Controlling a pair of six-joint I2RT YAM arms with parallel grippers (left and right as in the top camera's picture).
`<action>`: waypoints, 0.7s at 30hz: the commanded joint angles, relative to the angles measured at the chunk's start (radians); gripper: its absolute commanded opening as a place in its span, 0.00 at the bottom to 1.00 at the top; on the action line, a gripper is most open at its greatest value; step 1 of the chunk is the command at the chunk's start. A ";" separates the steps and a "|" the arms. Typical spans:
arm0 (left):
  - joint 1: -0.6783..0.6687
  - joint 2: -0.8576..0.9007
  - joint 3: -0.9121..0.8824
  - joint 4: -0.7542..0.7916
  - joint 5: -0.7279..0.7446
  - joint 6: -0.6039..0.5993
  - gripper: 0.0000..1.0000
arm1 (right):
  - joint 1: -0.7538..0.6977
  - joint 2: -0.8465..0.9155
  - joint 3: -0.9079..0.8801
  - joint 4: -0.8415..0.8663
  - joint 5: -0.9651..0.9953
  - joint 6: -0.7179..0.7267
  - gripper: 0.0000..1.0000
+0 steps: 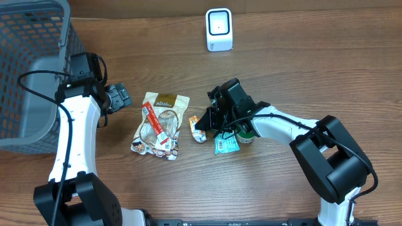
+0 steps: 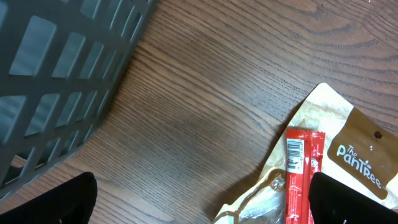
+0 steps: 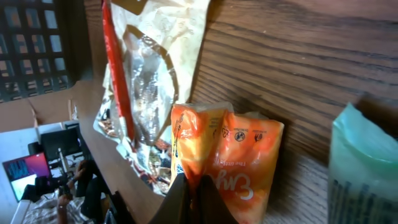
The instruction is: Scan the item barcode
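Right fingers (image 3: 177, 205): clenched on the lower edge of a small orange foil sachet (image 3: 230, 158), pinching it between the tips.
Item to scan: that orange sachet (image 1: 196, 128). It sits at the middle of the wooden table (image 1: 282, 63), just right of the big pouch. I cannot tell whether it is lifted or resting on the wood.
Barcode on it: I cannot make one out from my feeds (the right wrist view shows only orange print and small round icons).
Scanner: a white box-shaped barcode scanner (image 1: 218, 29) stands upright at the far edge, well apart from the sachet.
Left fingers (image 2: 56, 202): released and spread wide, grasping nothing. They hover over bare wood between the basket and the pouch.
Pouch: a tan paper snack pouch with a clear window (image 1: 160, 122) lies flat, with a thin red stick packet (image 1: 154, 120) on top of it.
Stick packet detail: a printed barcode shows near its upper end in the left wrist view (image 2: 303, 168).
Basket: a grey plastic mesh basket (image 1: 31, 63) sits at the left edge.
Other: a teal flat packet (image 1: 226, 145) lies just beside the sachet, under the right arm.
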 commanded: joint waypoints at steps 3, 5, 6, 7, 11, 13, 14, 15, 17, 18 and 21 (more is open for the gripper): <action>-0.002 -0.008 0.006 -0.002 -0.013 0.011 1.00 | 0.008 0.015 -0.006 -0.031 0.068 0.006 0.04; -0.002 -0.008 0.006 -0.002 -0.013 0.011 1.00 | 0.012 0.015 -0.006 -0.033 0.075 0.003 0.03; -0.002 -0.008 0.006 -0.002 -0.013 0.011 1.00 | 0.014 0.015 -0.006 -0.032 0.077 0.003 0.04; -0.002 -0.008 0.006 -0.002 -0.013 0.011 1.00 | 0.015 0.015 -0.006 -0.032 0.080 0.003 0.04; -0.002 -0.008 0.006 -0.002 -0.013 0.011 1.00 | 0.016 0.015 -0.006 -0.032 0.080 0.003 0.06; -0.002 -0.008 0.006 -0.002 -0.013 0.011 1.00 | 0.016 0.015 -0.006 -0.032 0.080 0.002 0.10; -0.002 -0.008 0.006 -0.002 -0.013 0.011 1.00 | 0.016 0.015 -0.006 -0.032 0.080 0.002 0.11; -0.002 -0.008 0.006 -0.002 -0.013 0.011 1.00 | 0.016 0.015 -0.006 -0.032 0.080 0.002 0.13; -0.002 -0.008 0.006 -0.002 -0.013 0.011 1.00 | 0.016 0.015 -0.006 -0.032 0.080 -0.001 0.14; -0.002 -0.008 0.006 -0.002 -0.013 0.011 1.00 | 0.016 0.015 -0.006 -0.032 0.080 -0.001 0.14; -0.002 -0.008 0.006 -0.002 -0.013 0.011 1.00 | 0.016 0.015 -0.006 -0.032 0.080 -0.001 0.16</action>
